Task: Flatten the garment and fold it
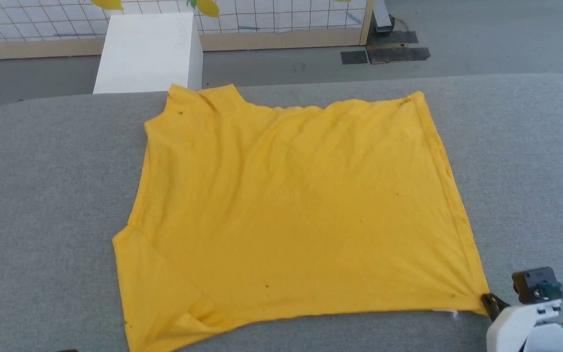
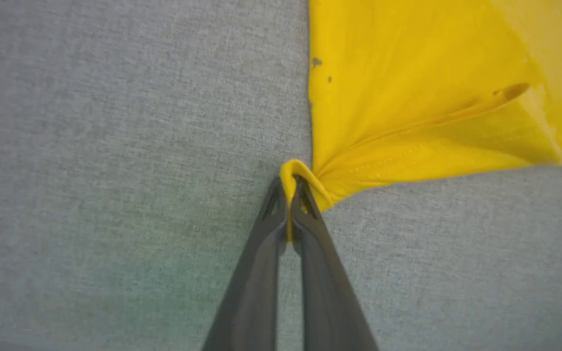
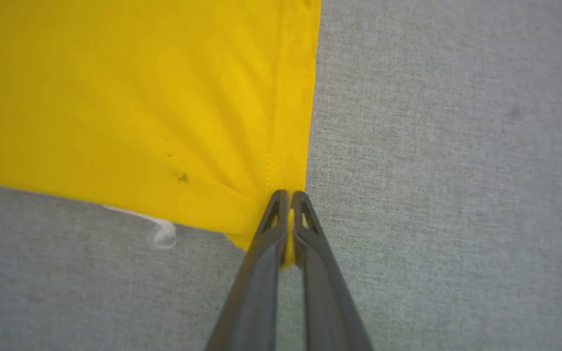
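The garment [image 1: 291,205], a bright yellow T-shirt, lies spread plain side up on the grey table [image 1: 42,195]. Its near right corner is drawn to a point, and my right gripper [image 1: 490,302] is shut on that corner. Seen from the right wrist, my right gripper [image 3: 288,200] pinches the yellow hem [image 3: 271,161] between its dark fingers. In the left wrist view my left gripper [image 2: 288,187] is shut on a bunched corner of the garment [image 2: 408,97], with cloth looped over the fingertips. A sleeve is folded over at the near left [image 1: 164,293].
A white box [image 1: 149,51] stands beyond the table's far edge. Behind it runs a white grid fence with a wooden frame [image 1: 281,39]. A small white tag [image 3: 161,234] pokes out from under the garment's near hem. Grey tabletop surrounds the shirt on every side.
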